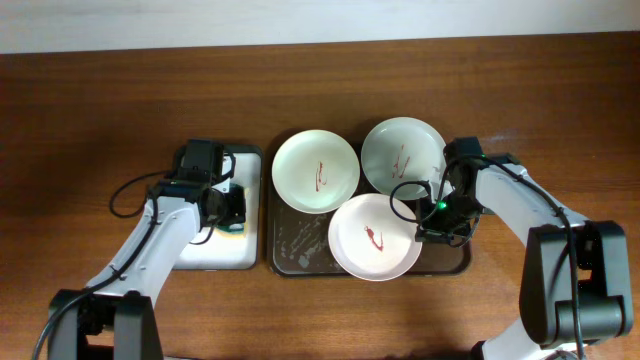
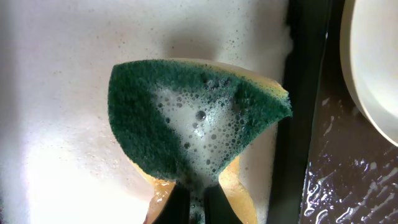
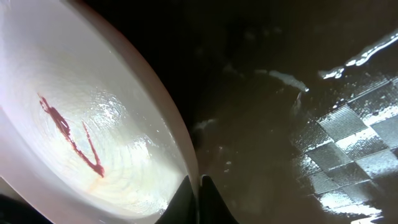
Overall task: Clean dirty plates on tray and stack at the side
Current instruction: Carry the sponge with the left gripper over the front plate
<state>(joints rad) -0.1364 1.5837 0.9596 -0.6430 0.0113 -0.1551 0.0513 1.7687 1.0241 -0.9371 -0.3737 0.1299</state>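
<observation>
Your right gripper (image 3: pixel 198 190) has its two fingers close together on the rim of the white plate (image 3: pixel 81 124). One finger is inside the dish and one outside, so the rim sits pinched between them. The red smear (image 3: pixel 68 134) lies on the dish's floor, away from the fingertips toward the plate's middle. On the outer side of those fingers you see the wet floor of the brown tray (image 3: pixel 280 124), streaked with foam.

From overhead, the pale green plate (image 1: pixel 403 155) lies just beyond these fingers. The cream plate (image 1: pixel 315 172) sits farther off across the tray, and each of the two carries its own red mark.

Your left gripper (image 2: pixel 198 196) nips the lower edge of the foamy green sponge (image 2: pixel 199 118). The sponge spreads out ahead of the fingertips over the sudsy white tray (image 2: pixel 62 93). The white tray's dark rim runs just beside the sponge, on the side away from the white tray's open floor.
</observation>
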